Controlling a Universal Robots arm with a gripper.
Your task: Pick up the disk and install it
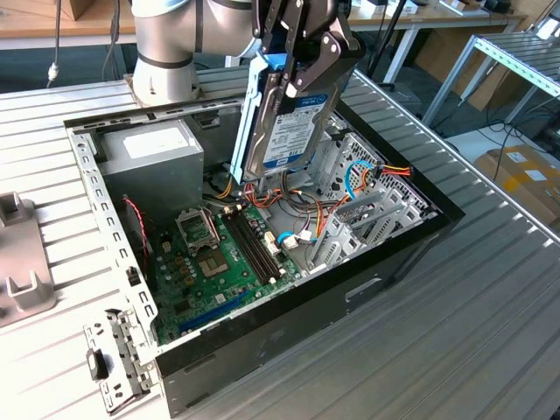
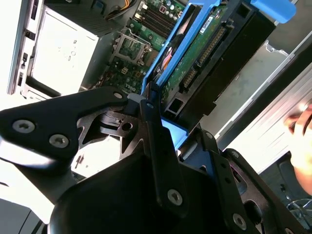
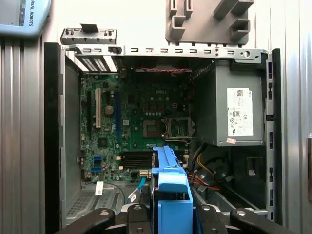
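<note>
The one end effector (image 1: 306, 70) is clamped on a single disk (image 1: 289, 131), its two black fingers pressing the upper end from opposite sides. In the second wrist view the fingers (image 2: 148, 109) bear against the blue carrier that frames the drive. The disk hangs on edge, slightly tilted, with its labelled face turned toward the exterior view's right. Its lower end is over the inside of one open computer case (image 1: 385, 254).

In the first wrist view the carrier's blue end (image 3: 170, 195) sits between the finger links, with the case interior beyond it. Inside lie one green motherboard (image 1: 219, 262) with one bare processor socket (image 1: 194, 229), and one grey power supply (image 1: 157, 153) with a white label. One bundle of red, orange and yellow wires (image 1: 385, 171) sits near a metal drive cage (image 1: 367, 219) on the exterior view's right.

The case lies on its side on one ribbed metal bench (image 1: 455, 350). One grey plastic fixture (image 1: 22, 280) rests on the bench at the exterior view's left, apart from the case.
</note>
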